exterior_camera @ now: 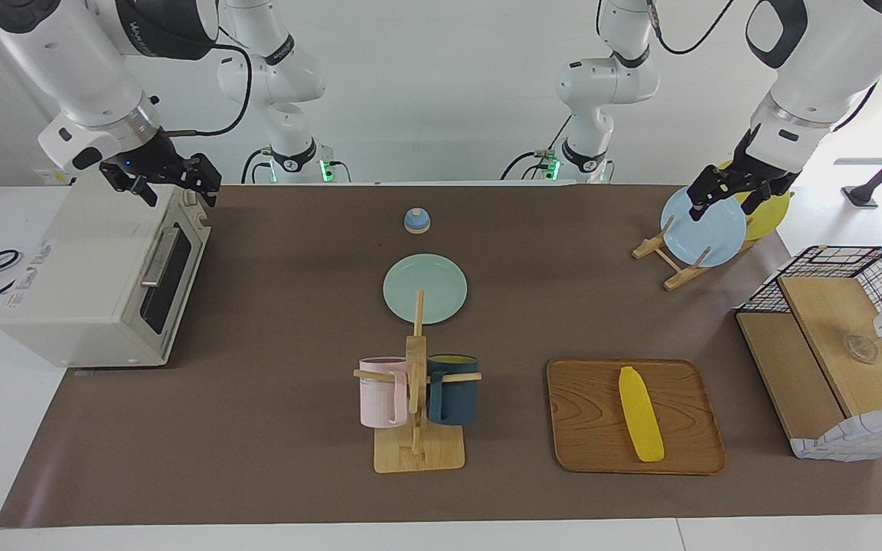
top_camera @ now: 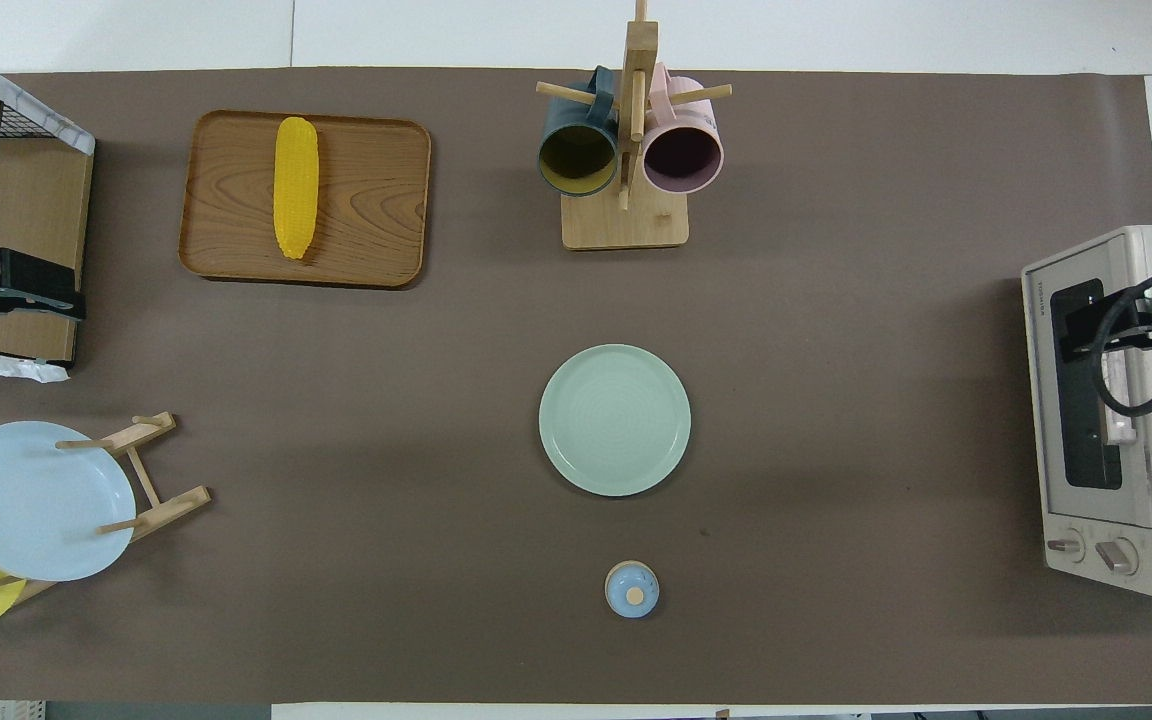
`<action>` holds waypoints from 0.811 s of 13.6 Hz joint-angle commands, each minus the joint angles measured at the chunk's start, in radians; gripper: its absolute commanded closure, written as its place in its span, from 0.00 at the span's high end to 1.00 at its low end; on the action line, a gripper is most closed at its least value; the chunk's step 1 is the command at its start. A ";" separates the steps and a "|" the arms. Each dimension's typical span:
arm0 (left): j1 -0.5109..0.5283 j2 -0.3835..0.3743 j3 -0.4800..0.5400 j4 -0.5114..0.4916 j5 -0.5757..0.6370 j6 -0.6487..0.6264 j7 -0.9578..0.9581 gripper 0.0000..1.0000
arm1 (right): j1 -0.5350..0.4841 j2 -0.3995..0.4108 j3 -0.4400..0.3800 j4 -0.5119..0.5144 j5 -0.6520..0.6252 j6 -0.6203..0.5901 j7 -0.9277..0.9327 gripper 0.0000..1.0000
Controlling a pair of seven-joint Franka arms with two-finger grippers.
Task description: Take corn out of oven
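Brown table mat (exterior_camera: 280,321) holds corn (exterior_camera: 641,414) on wood tray (exterior_camera: 586,428), oven (exterior_camera: 96,283) door shut w/ right gripper (exterior_camera: 161,182) over it, left gripper (exterior_camera: 728,195) near plate rack (exterior_camera: 667,260), both fingers apart & empty.

Brown-matted table (exterior_camera: 272,459) with oven (exterior_camera: 96,275), tray (exterior_camera: 594,428)

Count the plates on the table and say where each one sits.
3. The green plate lies flat mid-table. The blue plate and the yellow plate stand in the wooden rack at the left arm's end; another could hide among them.
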 commanded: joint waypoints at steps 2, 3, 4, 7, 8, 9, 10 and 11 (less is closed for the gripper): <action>-0.006 -0.039 0.006 -0.056 0.011 0.027 0.028 1.00 | -0.004 0.003 0.004 0.013 0.019 -0.004 -0.003 1.00; -0.006 -0.041 0.006 -0.062 0.011 0.032 0.054 1.00 | -0.004 0.003 0.004 0.013 0.019 -0.004 -0.003 1.00; -0.010 -0.041 0.006 -0.062 0.011 0.031 0.064 1.00 | -0.004 0.003 0.004 0.013 0.019 -0.004 -0.003 1.00; -0.010 -0.047 0.006 -0.068 0.011 0.029 0.066 1.00 | -0.004 0.003 0.004 0.013 0.020 -0.002 -0.003 1.00; -0.009 -0.045 0.006 -0.065 0.011 0.029 0.066 1.00 | -0.004 0.003 0.004 0.013 0.020 -0.002 -0.003 1.00; -0.010 -0.045 0.006 -0.065 0.011 0.030 0.065 1.00 | -0.004 0.003 0.004 0.013 0.019 -0.002 -0.003 1.00; -0.012 -0.045 0.006 -0.065 0.011 0.030 0.062 1.00 | -0.004 0.003 0.002 0.013 0.020 -0.002 -0.003 1.00; -0.012 -0.044 0.006 -0.059 0.011 0.032 0.057 1.00 | -0.004 0.003 0.004 0.013 0.020 -0.002 -0.003 1.00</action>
